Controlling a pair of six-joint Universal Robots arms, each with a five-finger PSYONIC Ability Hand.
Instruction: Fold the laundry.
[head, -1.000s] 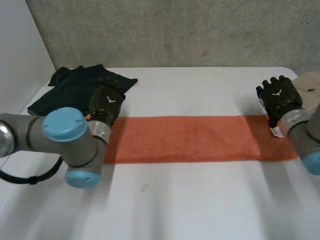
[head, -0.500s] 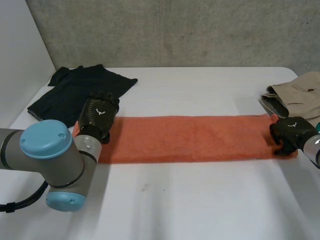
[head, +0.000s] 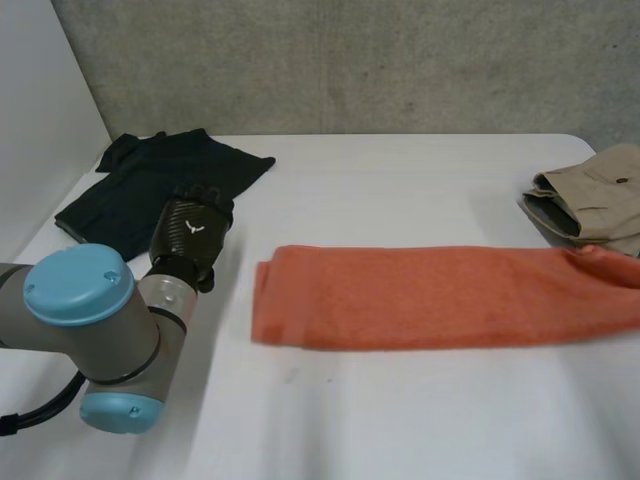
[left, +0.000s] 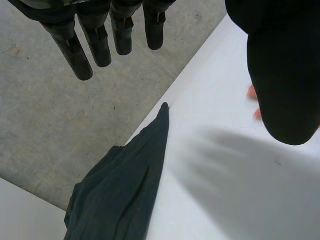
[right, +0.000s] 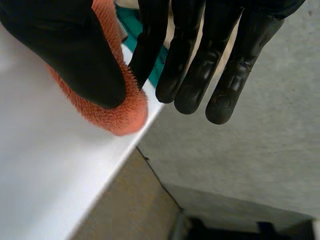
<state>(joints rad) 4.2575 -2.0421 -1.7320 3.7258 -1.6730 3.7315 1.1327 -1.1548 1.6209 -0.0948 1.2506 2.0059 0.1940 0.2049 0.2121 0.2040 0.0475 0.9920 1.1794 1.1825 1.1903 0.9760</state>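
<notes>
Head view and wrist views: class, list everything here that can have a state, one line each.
orange towel: spread in one long strip, one end pinched.
right hand: shut on the orange towel's end, thumb against finger.
left hand: open, fingers straight, holding nothing.
dark garment: unfolded, rumpled.
beige garment: loosely folded.

orange towel: right end cut off by edge | beige garment: partly cut off
</notes>
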